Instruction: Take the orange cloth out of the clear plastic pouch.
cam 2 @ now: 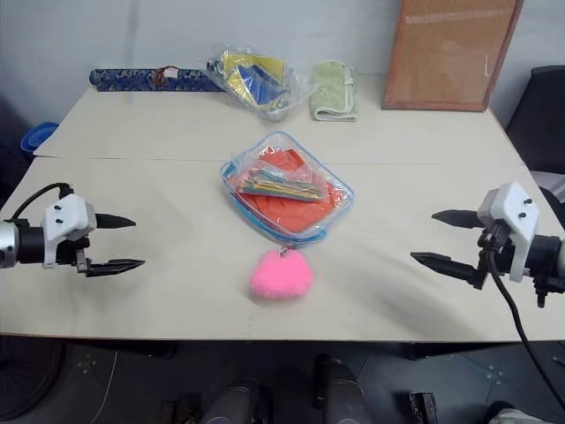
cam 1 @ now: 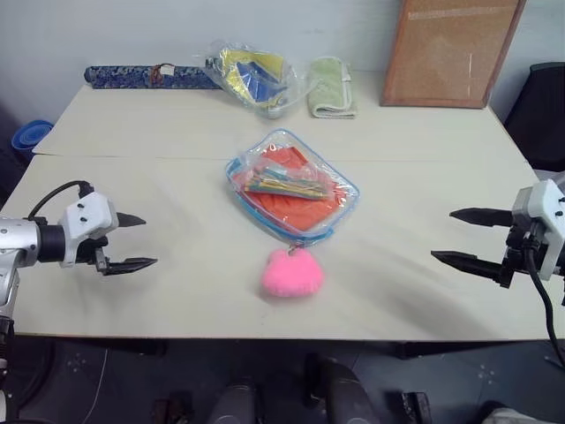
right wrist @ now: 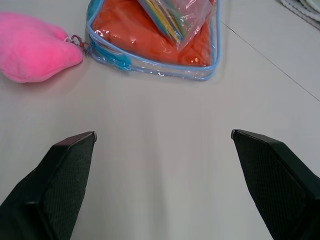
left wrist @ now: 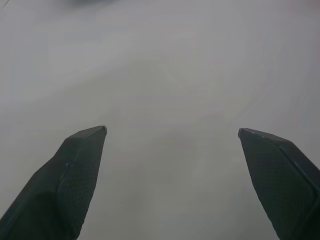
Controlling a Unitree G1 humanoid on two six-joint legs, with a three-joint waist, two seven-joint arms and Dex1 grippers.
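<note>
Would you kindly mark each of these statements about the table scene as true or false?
1. The orange cloth lies inside the clear plastic pouch. True.
2. The left hand grips the pouch. False: it hangs open over bare table, apart from the pouch.
3. A small bag of coloured sticks lies on top of the pouch. True.
4. The pink heart charm sits on the pouch's far side. False: it lies on the near side, towards the robot.
5. The right hand is shut. False: it is open, holding nothing.
</note>
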